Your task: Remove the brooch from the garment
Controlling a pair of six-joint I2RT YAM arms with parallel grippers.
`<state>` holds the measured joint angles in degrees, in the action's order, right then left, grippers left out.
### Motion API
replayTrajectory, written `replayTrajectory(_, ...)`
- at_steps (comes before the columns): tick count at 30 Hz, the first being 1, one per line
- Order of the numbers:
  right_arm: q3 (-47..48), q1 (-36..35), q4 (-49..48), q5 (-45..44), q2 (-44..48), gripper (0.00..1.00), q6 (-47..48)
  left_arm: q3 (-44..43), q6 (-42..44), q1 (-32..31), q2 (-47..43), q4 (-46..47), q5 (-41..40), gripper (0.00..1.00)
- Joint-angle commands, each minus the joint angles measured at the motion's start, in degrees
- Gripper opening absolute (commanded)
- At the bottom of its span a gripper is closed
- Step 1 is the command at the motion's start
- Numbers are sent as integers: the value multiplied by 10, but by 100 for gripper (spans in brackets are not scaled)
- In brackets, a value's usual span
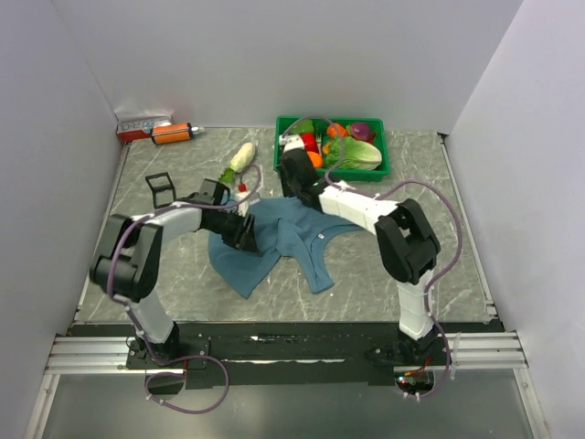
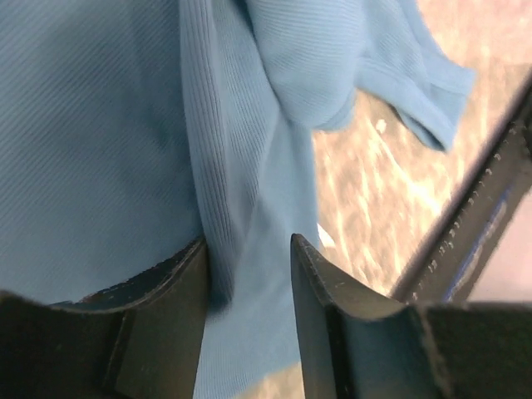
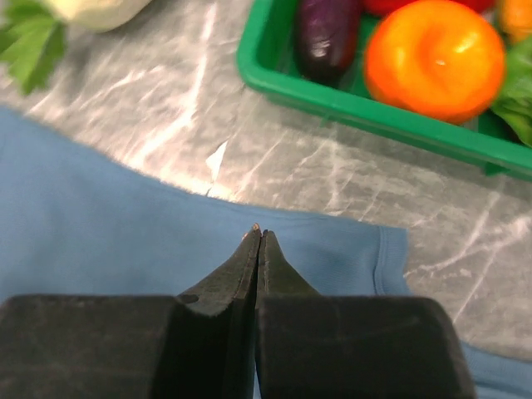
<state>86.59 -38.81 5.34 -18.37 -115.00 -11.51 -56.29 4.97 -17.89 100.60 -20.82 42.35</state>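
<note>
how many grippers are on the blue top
2. The left gripper is part open over a fold of the garment; the right gripper, fingers shut, sits at its far edge.

The garment (image 1: pixel 274 238) is a teal-blue sleeveless top of soft, finely ribbed cloth, lying rumpled and partly folded over itself. A bunched vertical fold of it runs between the left fingers (image 2: pixel 166 332) and fills only a small part of the gap between them, and the cloth spreads out flat to their left and twists into a knot-like lump just beyond them. Its small white label (image 1: pixel 322 237) lies well apart from both pairs of fingers. The brooch (image 3: pixel 255 225) shows only as a tiny golden speck at the very tips of the right fingers (image 3: pixel 224 283), just over the top's far edge. It is too small for its shape to be made out.
</note>
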Motion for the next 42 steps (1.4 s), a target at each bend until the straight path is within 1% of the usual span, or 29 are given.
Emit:
replayTrajectory(1,10,63,8,221,107,0,60,-7,69,39,-116,-51,48,50)
replayTrajectory(2,14,89,18,290,115,0,61,-11,80,42,-132,-54,47,51)
replayTrajectory(3,22,103,32,401,120,0,60,-16,111,43,-145,-61,42,52)
replayTrajectory(4,35,114,49,456,120,0,57,-35,123,43,-160,-67,36,53)
replayTrajectory(5,70,129,99,496,116,0,56,-46,128,43,-164,-68,29,53)
replayTrajectory(6,88,133,120,585,111,0,63,-61,125,43,-163,-70,22,53)
replayTrajectory(7,105,137,143,622,98,0,67,-99,131,44,-153,-90,17,54)
replayTrajectory(8,122,141,158,656,96,0,70,-119,136,44,-146,-99,21,54)
replayTrajectory(10,103,145,134,745,116,0,79,-164,127,44,-134,-105,47,54)
replayTrajectory(12,83,145,131,781,130,0,100,-181,107,46,-131,-95,65,55)
replayTrajectory(13,82,147,138,814,130,0,109,-193,98,46,-126,-92,76,56)
replayTrajectory(14,83,148,149,827,131,0,112,-197,89,46,-125,-83,95,56)
replayTrajectory(15,82,147,162,834,133,0,138,-202,74,46,-123,-80,106,57)
replayTrajectory(18,60,148,156,855,143,0,135,-207,53,46,-117,-66,145,57)
replayTrajectory(22,34,148,126,865,148,0,116,-213,54,45,-109,-65,188,57)
replayTrajectory(26,32,149,120,873,145,0,116,-226,72,45,-98,-77,215,57)
replayTrajectory(27,32,149,118,875,142,0,100,-232,71,44,-91,-75,227,57)
replayTrajectory(30,26,148,102,875,142,0,87,-243,53,41,-74,-68,244,57)
replayTrajectory(34,17,149,89,867,143,0,74,-260,54,30,-59,-75,259,57)
replayTrajectory(42,6,147,67,841,147,0,49,-254,18,23,-46,-44,277,56)
